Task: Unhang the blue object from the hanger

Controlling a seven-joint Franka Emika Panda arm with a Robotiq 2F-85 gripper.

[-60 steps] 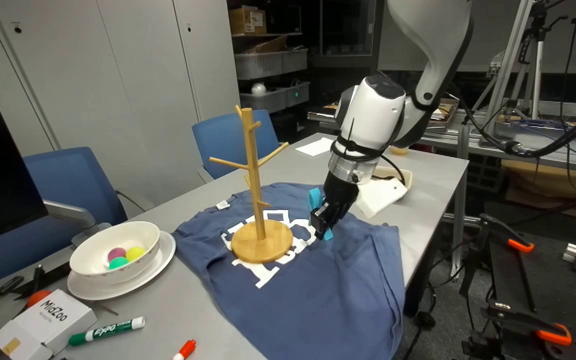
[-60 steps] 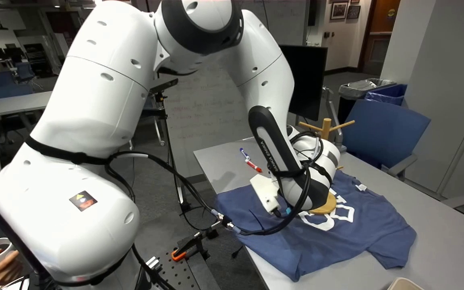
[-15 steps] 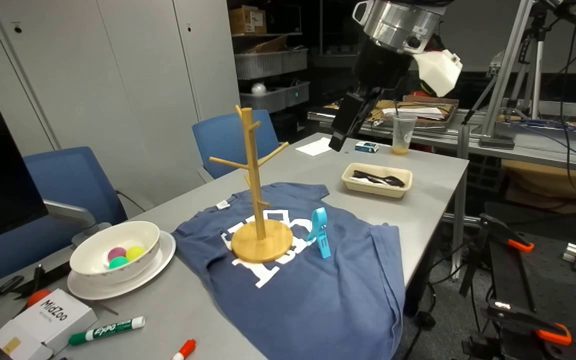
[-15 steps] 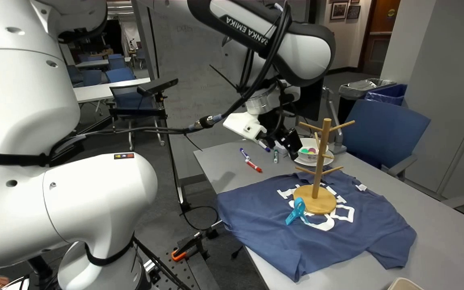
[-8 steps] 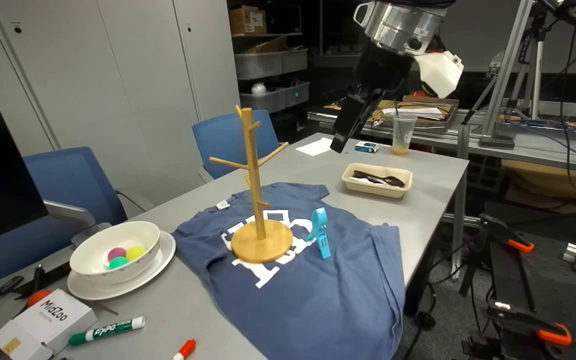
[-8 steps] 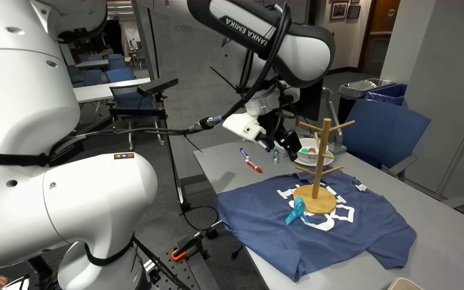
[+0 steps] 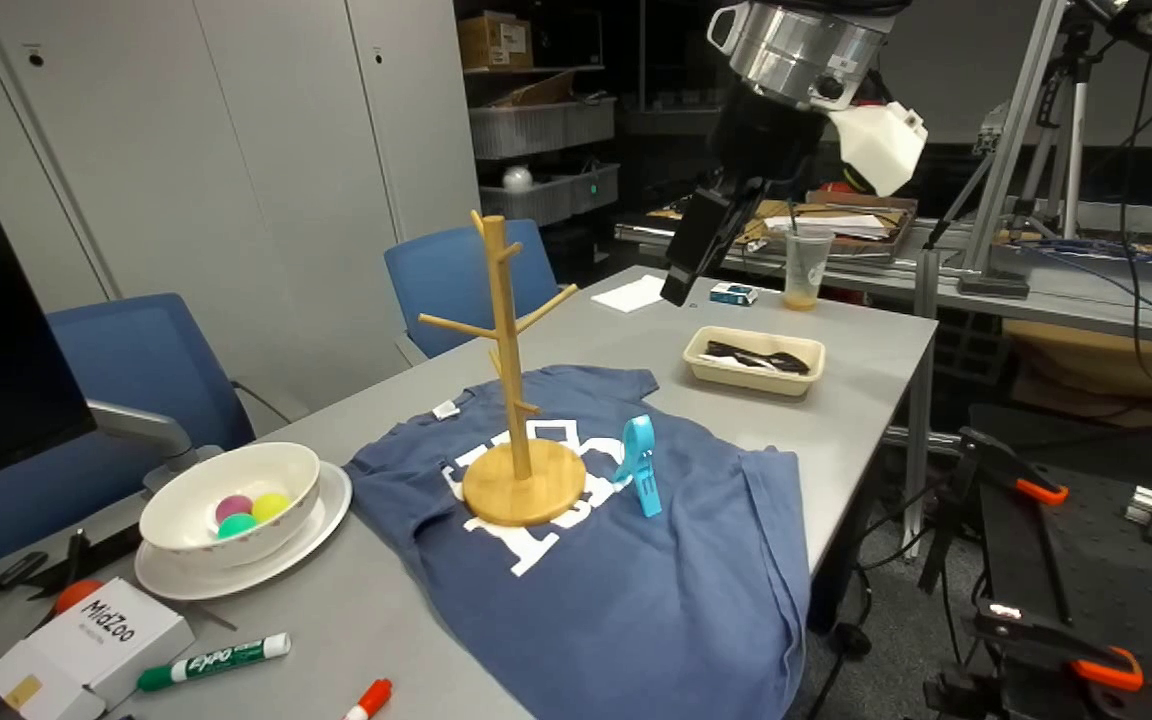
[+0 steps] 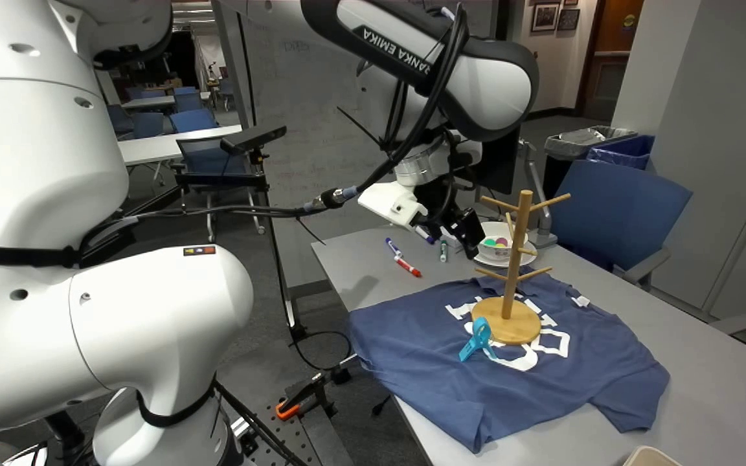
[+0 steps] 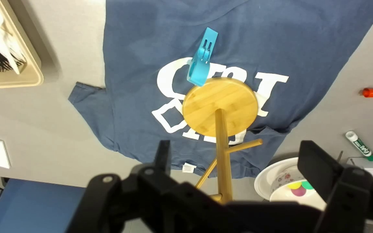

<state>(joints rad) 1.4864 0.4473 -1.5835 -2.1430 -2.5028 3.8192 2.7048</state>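
Unhanging step judged complete: the blue clip [image 9: 202, 60] rests unhooked on the navy shirt [image 7: 636, 590], just beside the wooden hanger [image 7: 510, 370]; gripper [image 9: 235, 149] hangs raised, fingers wide apart, holding nothing, so the next move likely calls only for clean withdrawal.

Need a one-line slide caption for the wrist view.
Claw open in the foreground; light-blue clip resting on the navy T-shirt, off the wooden stand.
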